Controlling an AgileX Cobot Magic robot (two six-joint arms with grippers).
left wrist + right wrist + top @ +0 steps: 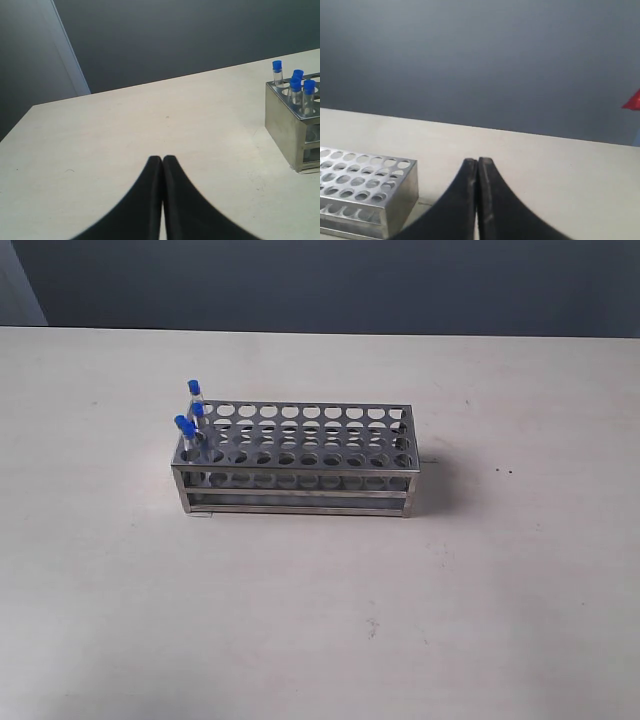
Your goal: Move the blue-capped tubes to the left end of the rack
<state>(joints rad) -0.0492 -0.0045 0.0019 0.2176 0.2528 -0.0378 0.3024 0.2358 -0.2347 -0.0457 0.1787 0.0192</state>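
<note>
The steel rack (300, 465) stands mid-table, long side facing the exterior camera. Several blue-capped tubes (192, 420) stand upright in the holes at its left end, their caps above the top plate. The left wrist view shows those blue-capped tubes (296, 85) in the near end of the rack (287, 122), well off to one side of my left gripper (162, 159), which is shut and holds nothing. My right gripper (478, 161) is shut and empty too, beside the other end of the rack (395, 192). Neither gripper appears in the exterior view.
The pale tabletop (320, 620) surrounds the rack. A dark wall (340, 280) runs behind the table's far edge. A small red shape (632, 101) shows at the edge of the right wrist view.
</note>
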